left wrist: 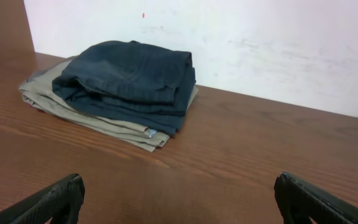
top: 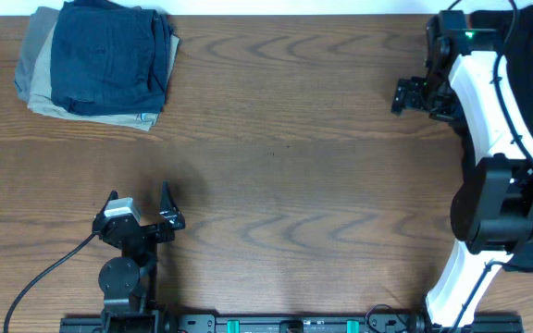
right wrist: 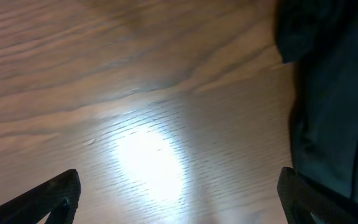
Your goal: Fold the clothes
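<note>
A folded stack sits at the table's far left corner: navy-blue shorts on top of khaki shorts, with grey fabric at the left edge. The stack also shows in the left wrist view, navy shorts over khaki shorts. A dark garment lies loose at the far right; it fills the right side of the right wrist view. My left gripper is open and empty near the front left. My right gripper is open and empty just left of the dark garment.
The brown wooden table runs between the stack and the dark garment. A white wall stands behind the stack. The right arm's white body lies over part of the dark garment. A bright light glare shows on the wood.
</note>
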